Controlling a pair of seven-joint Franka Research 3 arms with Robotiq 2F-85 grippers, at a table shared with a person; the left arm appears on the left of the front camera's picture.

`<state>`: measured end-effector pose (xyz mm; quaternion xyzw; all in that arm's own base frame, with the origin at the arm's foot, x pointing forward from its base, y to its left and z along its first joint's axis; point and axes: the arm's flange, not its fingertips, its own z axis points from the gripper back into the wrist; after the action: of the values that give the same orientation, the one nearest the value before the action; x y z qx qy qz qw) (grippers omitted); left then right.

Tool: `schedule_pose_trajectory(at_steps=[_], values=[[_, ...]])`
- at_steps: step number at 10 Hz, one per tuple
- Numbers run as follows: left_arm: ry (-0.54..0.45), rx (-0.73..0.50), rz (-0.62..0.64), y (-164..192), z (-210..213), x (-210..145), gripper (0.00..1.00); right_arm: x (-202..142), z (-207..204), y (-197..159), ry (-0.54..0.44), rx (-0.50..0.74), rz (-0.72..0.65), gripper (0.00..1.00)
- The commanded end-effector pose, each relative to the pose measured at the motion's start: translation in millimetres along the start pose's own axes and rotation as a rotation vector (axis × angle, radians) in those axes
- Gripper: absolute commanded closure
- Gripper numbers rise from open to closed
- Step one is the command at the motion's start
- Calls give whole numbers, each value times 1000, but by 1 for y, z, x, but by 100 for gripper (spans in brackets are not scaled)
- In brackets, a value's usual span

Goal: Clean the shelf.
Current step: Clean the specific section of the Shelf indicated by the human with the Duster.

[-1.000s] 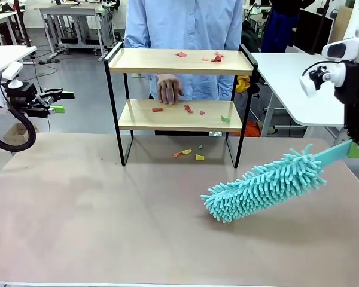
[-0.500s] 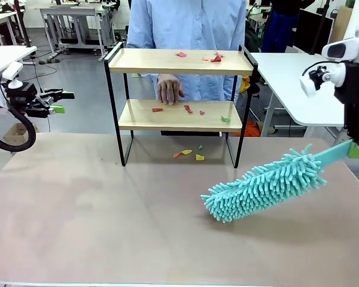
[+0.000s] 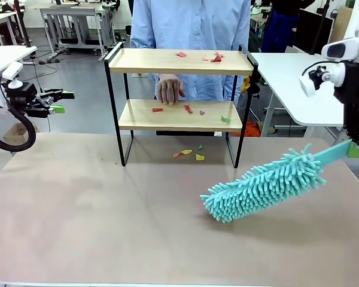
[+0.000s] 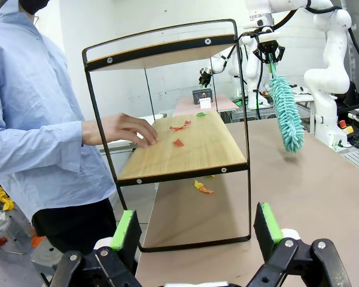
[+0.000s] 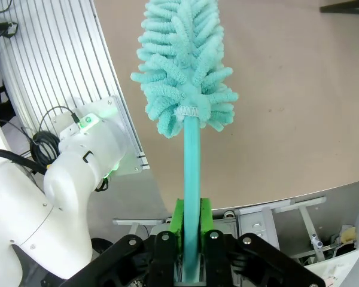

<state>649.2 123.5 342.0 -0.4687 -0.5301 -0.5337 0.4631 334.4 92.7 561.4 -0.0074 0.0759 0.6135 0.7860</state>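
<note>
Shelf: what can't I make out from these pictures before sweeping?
- Top board of the shelf: front view nearly edge-on, left wrist view shows its underside; scraps uncountable.
- Lower board: the person's hand may cover more, front view.
- Duster: front view cannot show whether it touches the table.

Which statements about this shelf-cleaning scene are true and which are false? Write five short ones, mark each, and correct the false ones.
1. The right gripper is shut on the handle of the duster. True.
2. The left gripper holds a cloth. False: it is open and holds nothing.
3. Scraps lie on both boards of the shelf. True.
4. The person's hand rests on the top board. False: it rests on the lower board.
5. The duster's head is pressed against the shelf. False: it is out over the table, apart from the shelf.
</note>
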Motion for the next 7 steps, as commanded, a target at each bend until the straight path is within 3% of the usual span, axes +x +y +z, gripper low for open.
schedule_pose_trajectory(at_steps=[1,2,7], values=[[7,-7,-7,-2,0,2,0,23,23,9,-92,-41,-60,87],[7,-7,-7,-2,0,2,0,41,39,18,-145,-10,-206,87],[7,-7,-7,-2,0,2,0,140,98,55,-323,-12,-601,87]])
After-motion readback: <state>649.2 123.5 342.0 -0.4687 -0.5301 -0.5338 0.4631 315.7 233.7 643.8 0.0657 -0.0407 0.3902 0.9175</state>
